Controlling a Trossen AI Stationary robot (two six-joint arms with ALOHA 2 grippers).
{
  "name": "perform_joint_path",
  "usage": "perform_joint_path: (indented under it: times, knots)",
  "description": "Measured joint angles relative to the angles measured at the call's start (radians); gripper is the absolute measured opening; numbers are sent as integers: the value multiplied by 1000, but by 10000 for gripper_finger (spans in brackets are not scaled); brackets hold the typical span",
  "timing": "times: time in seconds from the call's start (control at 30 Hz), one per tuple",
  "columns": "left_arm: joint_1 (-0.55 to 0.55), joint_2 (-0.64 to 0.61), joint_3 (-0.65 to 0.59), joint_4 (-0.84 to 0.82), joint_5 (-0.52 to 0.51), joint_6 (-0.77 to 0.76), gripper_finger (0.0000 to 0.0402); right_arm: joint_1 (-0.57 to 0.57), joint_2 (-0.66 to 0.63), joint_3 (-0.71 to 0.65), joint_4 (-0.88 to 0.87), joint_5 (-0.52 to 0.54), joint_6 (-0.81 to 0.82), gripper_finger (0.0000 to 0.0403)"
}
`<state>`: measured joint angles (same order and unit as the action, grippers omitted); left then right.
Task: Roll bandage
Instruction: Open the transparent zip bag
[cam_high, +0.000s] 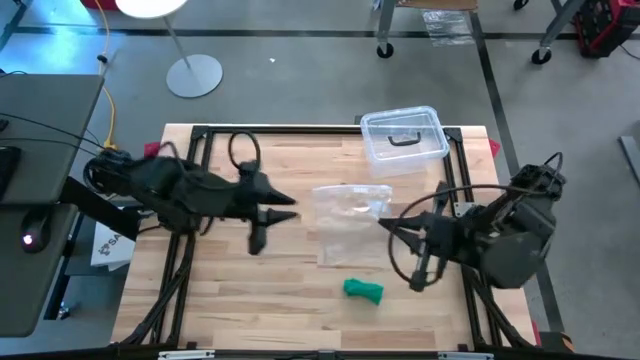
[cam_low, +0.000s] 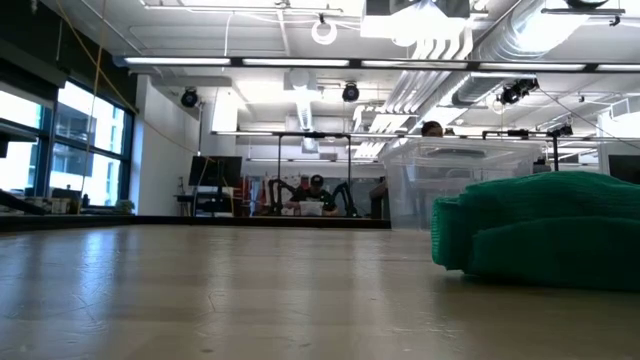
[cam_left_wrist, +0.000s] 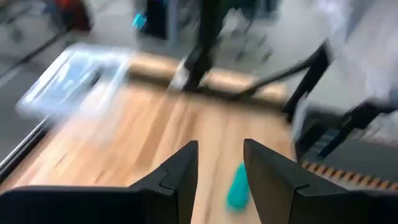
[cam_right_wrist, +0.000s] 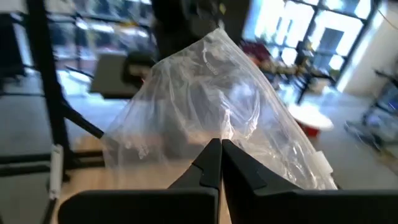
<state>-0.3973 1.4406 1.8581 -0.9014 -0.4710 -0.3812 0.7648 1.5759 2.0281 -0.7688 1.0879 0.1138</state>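
The bandage (cam_high: 363, 290) is a small green roll lying on the wooden table near its front edge. It fills the right of the low view (cam_low: 540, 230) and shows far below my left fingers (cam_left_wrist: 238, 186). My left gripper (cam_high: 278, 212) hangs open above the table's left half and touches nothing. My right gripper (cam_high: 384, 224) is shut on a crinkly clear plastic bag (cam_high: 350, 215) over the table's middle, left of the right arm. My right gripper pinches the clear plastic bag at an edge (cam_right_wrist: 215, 134) between its two fingertips. The fingers come nearly level from the table's right. The bag spreads out crumpled beyond the fingertips; whether any of it rests on the table I cannot tell.
A clear plastic box with a black handle (cam_high: 403, 135) stands at the table's far edge, right of centre, and shows behind the bandage in the low view (cam_low: 450, 180). A black frame (cam_high: 200, 135) runs round the tabletop. People sit in the room beyond (cam_low: 316, 198).
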Motion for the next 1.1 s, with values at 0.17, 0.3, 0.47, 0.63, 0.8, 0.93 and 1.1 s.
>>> perform_joint_path:
  times: [0.17, 0.3, 0.47, 0.63, 0.8, 0.93, 1.1]
  knots:
    - [23, 23, -157, 664, 146, 214, 108, -19, -8, 0, 193, -106, -192, 0]
    - [47, 90, -211, 1062, 218, 260, 108, -61, 1, 0, 254, -137, -235, 0]
    - [75, 177, -212, 1245, 254, 215, 115, -121, 19, 0, 269, -153, -254, 0]
    - [86, 209, -212, 1298, 252, 152, 98, -150, 27, 0, 261, -184, -252, 0]
    - [86, 208, -211, 1318, 261, 188, 20, -148, 26, 0, 262, -186, -253, 0]
    - [93, 200, -211, 1314, 268, 192, 5, -146, 25, 0, 249, -180, -254, 0]
    - [91, 129, -212, 1140, 229, 240, 0, -110, 23, -2, 232, -163, -253, 0]
